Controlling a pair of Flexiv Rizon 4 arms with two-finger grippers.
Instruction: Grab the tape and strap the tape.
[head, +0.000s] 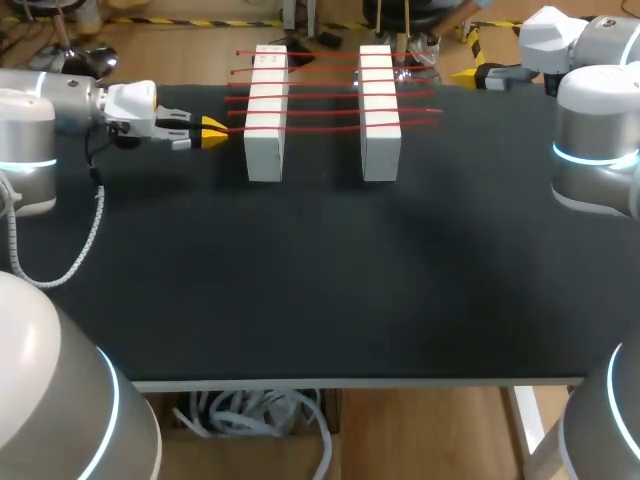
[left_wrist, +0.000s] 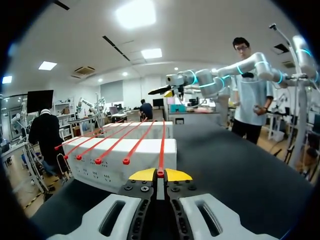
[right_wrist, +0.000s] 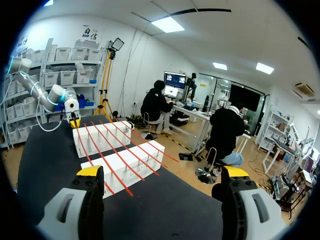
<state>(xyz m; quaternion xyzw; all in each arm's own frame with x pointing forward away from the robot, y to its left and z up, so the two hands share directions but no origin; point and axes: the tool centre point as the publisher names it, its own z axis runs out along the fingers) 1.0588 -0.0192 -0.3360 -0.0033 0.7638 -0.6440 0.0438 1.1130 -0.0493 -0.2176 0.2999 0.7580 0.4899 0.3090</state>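
Tape strap (left_wrist: 161, 145) | left end effector (left_wrist: 160, 174) clamped on its end | right end effector (right_wrist: 162, 172) wide open

Black matte table (head: 320, 300). On its far half, two long white blocks, left block (head: 264, 150) and right block (head: 380, 150), lying flat and parallel, apart with a strip of tabletop between, ends toward the near and far edges. Rows of small marks along their sides.
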